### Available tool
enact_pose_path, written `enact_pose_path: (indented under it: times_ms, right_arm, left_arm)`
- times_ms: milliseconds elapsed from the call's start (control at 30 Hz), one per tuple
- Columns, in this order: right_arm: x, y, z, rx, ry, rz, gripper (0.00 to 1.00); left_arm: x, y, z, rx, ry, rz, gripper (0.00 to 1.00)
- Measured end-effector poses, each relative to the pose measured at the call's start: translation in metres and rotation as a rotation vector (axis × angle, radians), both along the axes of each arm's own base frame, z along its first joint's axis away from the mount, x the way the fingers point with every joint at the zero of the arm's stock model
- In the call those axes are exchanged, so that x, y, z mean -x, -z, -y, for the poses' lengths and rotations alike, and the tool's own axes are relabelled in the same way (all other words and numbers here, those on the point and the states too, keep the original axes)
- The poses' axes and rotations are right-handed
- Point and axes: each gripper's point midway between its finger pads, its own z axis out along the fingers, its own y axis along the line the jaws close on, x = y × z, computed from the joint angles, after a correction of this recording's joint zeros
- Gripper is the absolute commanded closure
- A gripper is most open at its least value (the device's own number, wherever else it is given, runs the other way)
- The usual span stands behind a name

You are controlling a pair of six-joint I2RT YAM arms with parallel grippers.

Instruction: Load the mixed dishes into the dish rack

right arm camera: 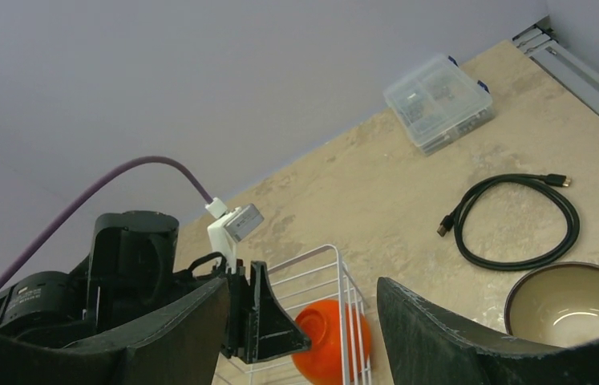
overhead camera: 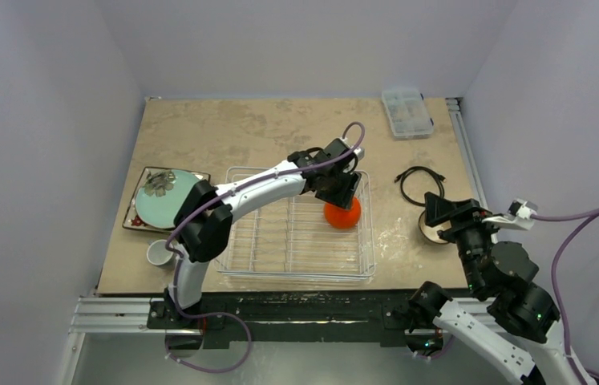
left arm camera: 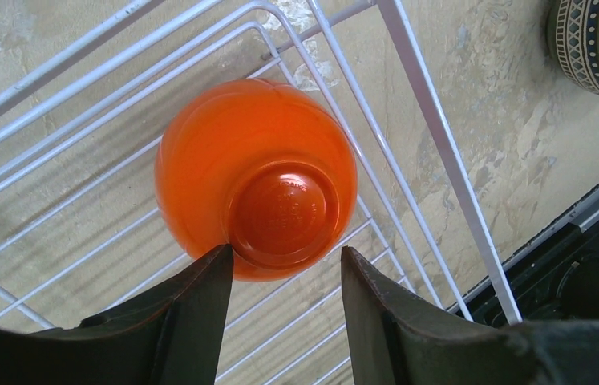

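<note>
1. Nearest the arm bases on the right, the right gripper (overhead camera: 440,210) hangs above the table (overhead camera: 280,128) with its jaws spread wide and nothing between them.
2. Just below and beside it sits the dark brown bowl (right arm camera: 572,305), upright on the table to the right of the dish rack (overhead camera: 280,241), outside it.
3. On the near left, the small grey cup (overhead camera: 159,253) stands upright on the table, just left of the rack's near corner.
4. Inside the rack, by its right wall, the orange bowl (left arm camera: 256,160) lies upside down on the wires, its foot ring facing up.
5. Over that bowl the left gripper (left arm camera: 286,257) points down with its jaws about half apart. Its fingertips (left arm camera: 216,273) flank the near part of the foot ring; whether they press on it cannot be told.
6. Left of the rack, the pale-teal plate (overhead camera: 163,204) rests on top of the square flower-patterned plate (overhead camera: 150,176), both on the table.
7. Farther back, beyond the brown bowl, lies a black coiled cable (right arm camera: 576,220).
8. At the far right of the table sits a clear plastic compartment box (overhead camera: 406,112).
</note>
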Motion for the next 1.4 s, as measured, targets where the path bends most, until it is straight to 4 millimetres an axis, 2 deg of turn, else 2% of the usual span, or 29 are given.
enact_pose_path:
  times_ms: [200,367,433,500,600,733,867,933,1000,1100,1200,1233,1300,1400]
  right_arm:
    - [-0.002,0.000,-0.004,-0.010,-0.008,-0.003,0.32]
    - [-0.005,0.001,-0.009,-0.013,-0.020,-0.011,0.32]
    - [-0.006,0.001,-0.012,-0.013,-0.025,-0.015,0.32]
    - [-0.009,0.003,-0.016,-0.010,-0.030,-0.020,0.32]
    - [-0.017,0.010,-0.025,0.011,-0.036,-0.046,0.32]
    - [-0.029,0.020,-0.036,0.058,-0.029,-0.092,0.32]
    - [-0.042,0.031,-0.040,0.122,0.007,-0.136,0.33]
    - [-0.048,0.038,-0.040,0.154,0.041,-0.165,0.34]
    - [-0.055,0.047,-0.042,0.185,0.076,-0.203,0.36]
    - [-0.068,0.067,-0.047,0.237,0.122,-0.284,0.39]
    - [-0.083,0.092,-0.038,0.262,0.187,-0.383,0.42]
    - [-0.087,0.098,-0.031,0.258,0.215,-0.411,0.43]
    - [-0.098,0.117,-0.003,0.215,0.299,-0.486,0.45]
    - [-0.100,0.138,0.029,0.157,0.389,-0.564,0.48]
  left_arm:
    - [-0.015,-0.002,0.005,0.005,-0.015,-0.001,0.48]
    - [-0.021,-0.006,-0.001,-0.003,-0.022,0.010,0.28]
    - [-0.020,-0.011,-0.008,-0.017,-0.017,0.025,0.23]
    - [-0.015,-0.025,-0.022,-0.036,-0.016,0.048,0.22]
    - [-0.010,-0.064,-0.042,-0.035,-0.015,0.113,0.16]
    - [0.000,-0.148,-0.080,0.026,-0.022,0.273,0.08]
    - [0.013,-0.222,-0.119,0.072,-0.024,0.445,0.06]
    - [0.018,-0.248,-0.136,0.084,-0.023,0.525,0.05]
    - [0.021,-0.258,-0.148,0.072,-0.022,0.576,0.05]
    - [0.022,-0.249,-0.163,0.026,-0.019,0.613,0.05]
    - [0.023,-0.214,-0.170,-0.050,0.004,0.596,0.05]
    - [0.023,-0.201,-0.172,-0.078,0.012,0.582,0.05]
    - [0.023,-0.179,-0.174,-0.119,0.024,0.554,0.05]
    - [0.026,-0.166,-0.175,-0.139,0.034,0.541,0.05]
